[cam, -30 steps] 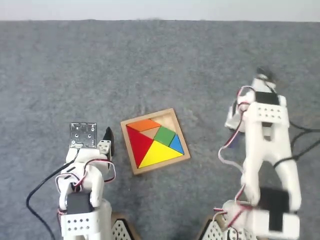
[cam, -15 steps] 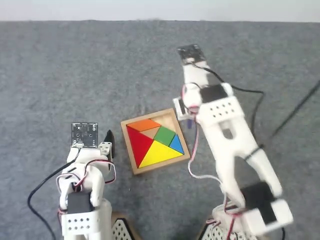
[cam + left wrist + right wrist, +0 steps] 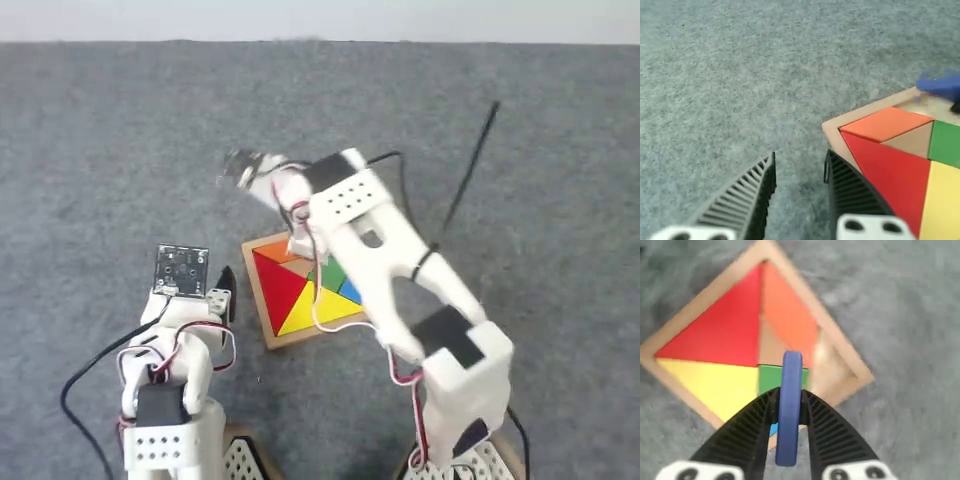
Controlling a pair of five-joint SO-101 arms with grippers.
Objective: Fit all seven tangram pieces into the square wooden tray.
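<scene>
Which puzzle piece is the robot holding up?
The dark blue piece, pinched on edge in the right gripper; the other pieces lie flat in the tray.

Wooden tray, coloured pieces lying flat inside, blue piece edge-on between fingers, above tray

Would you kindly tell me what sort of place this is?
Likely a robot test bench: two white arms on a grey carpeted tabletop, a wooden puzzle tray, the right one holding a blue piece.

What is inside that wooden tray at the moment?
A red triangle, orange piece, yellow triangle, green square, tan triangle, one bare corner. The right gripper and its dark blue piece hide the rest.
</scene>
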